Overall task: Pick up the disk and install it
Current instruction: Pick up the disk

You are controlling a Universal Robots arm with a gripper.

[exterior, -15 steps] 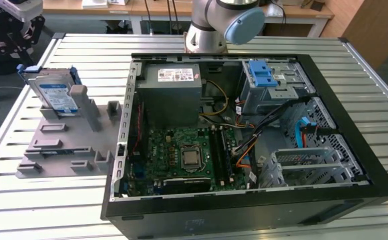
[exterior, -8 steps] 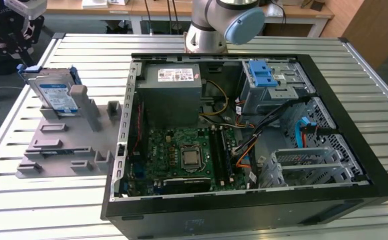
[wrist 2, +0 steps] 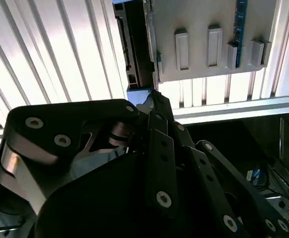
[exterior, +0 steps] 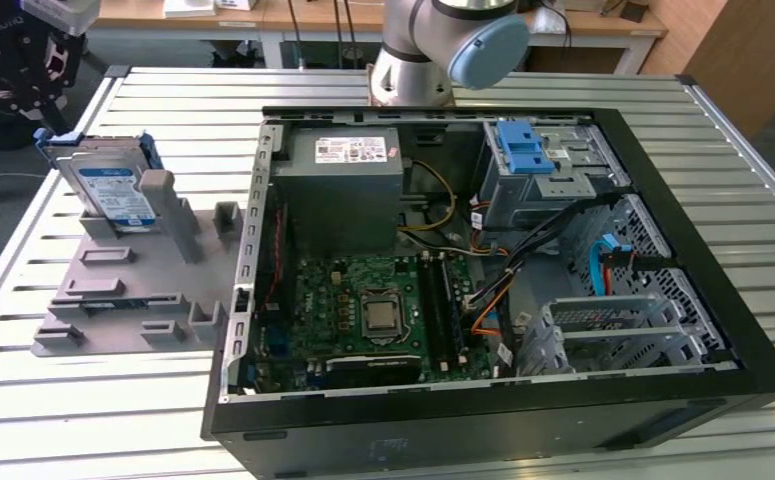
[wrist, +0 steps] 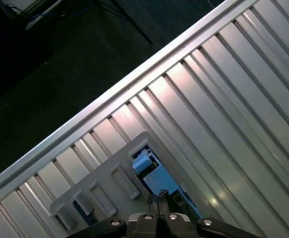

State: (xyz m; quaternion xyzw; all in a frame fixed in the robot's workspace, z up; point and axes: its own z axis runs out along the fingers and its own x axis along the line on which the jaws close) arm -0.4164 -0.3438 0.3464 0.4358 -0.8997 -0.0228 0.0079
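The disk [exterior: 104, 185], silver with a white-and-blue label and a blue carrier frame, stands on edge in a grey slotted holder [exterior: 134, 270] on the exterior view's left. My gripper [exterior: 43, 122] hangs just above the disk's top corner at the far left. In the first wrist view the fingertips of my gripper [wrist: 159, 197] are pressed together, with the disk [wrist: 155, 176] directly past them. The second wrist view shows my gripper [wrist 2: 155, 96] tapering to a closed tip beside the disk's blue-framed edge [wrist 2: 137, 91]. Nothing shows between the fingers.
An open black computer case [exterior: 741, 330] lies on the slatted metal table [exterior: 120, 420] to the holder's right. Inside it are a grey box with a sticker [exterior: 347, 190], a green board [exterior: 374, 310] and a metal bay with a blue latch [exterior: 527, 150]. The arm's base [exterior: 421, 60] stands behind the case.
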